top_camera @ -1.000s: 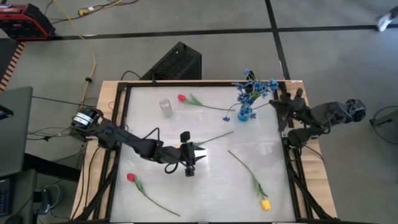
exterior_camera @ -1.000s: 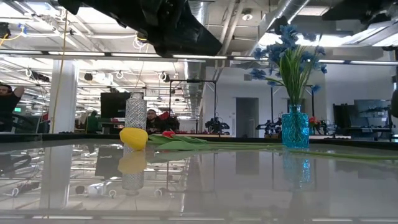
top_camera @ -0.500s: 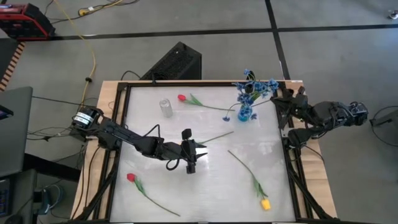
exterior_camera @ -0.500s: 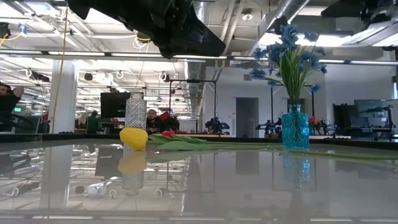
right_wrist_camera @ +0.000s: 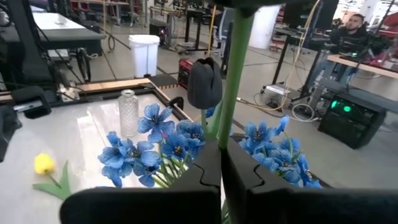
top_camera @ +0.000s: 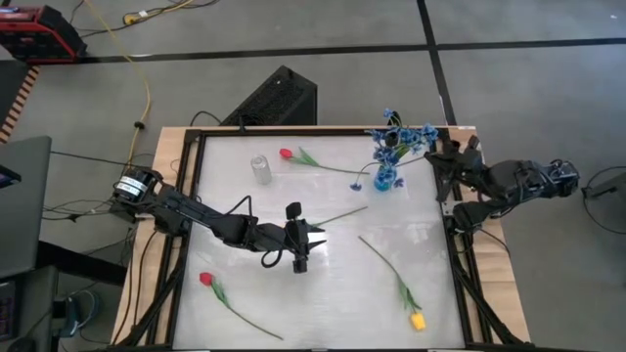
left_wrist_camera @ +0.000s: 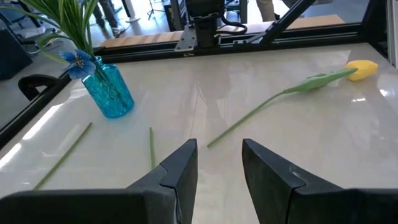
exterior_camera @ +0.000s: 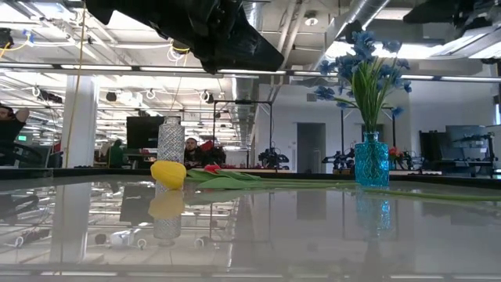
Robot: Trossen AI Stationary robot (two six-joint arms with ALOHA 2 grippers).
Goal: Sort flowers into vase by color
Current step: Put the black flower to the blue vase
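My right gripper (top_camera: 437, 159) (right_wrist_camera: 222, 149) hovers at the table's far right, beside the blue glass vase (top_camera: 386, 179) (exterior_camera: 371, 160) that stands upright with blue sprigs (top_camera: 401, 137) in it. It is shut on a green stem, and a black bud (right_wrist_camera: 205, 81) shows just past it. My left gripper (top_camera: 317, 238) (left_wrist_camera: 217, 149) is open above mid-table, touching nothing. A bare stem (top_camera: 342, 215) lies just ahead of it. Two red tulips (top_camera: 286, 154) (top_camera: 205, 279) and a yellow tulip (top_camera: 418, 321) (left_wrist_camera: 360, 68) lie flat. A clear vase (top_camera: 260, 169) stands far left. My right gripper pinches a green stem (right_wrist_camera: 231, 106) between its two shut fingers. The stem is lifted clear and runs up out of the wrist view. The black bud rises on a thinner stalk right beside it. Whether both belong to one flower I cannot tell.
A black box (top_camera: 279, 98) sits beyond the far edge. The table's metal frame (top_camera: 186, 196) rims the white top. In the low view the left arm (exterior_camera: 219, 35) hangs overhead, and people show in the room behind.
My left gripper has moved a little toward the table's right, staying open. My right gripper has shifted slightly toward the far edge and turned at the wrist, still shut on the stem. Both have kept still over the last half second.
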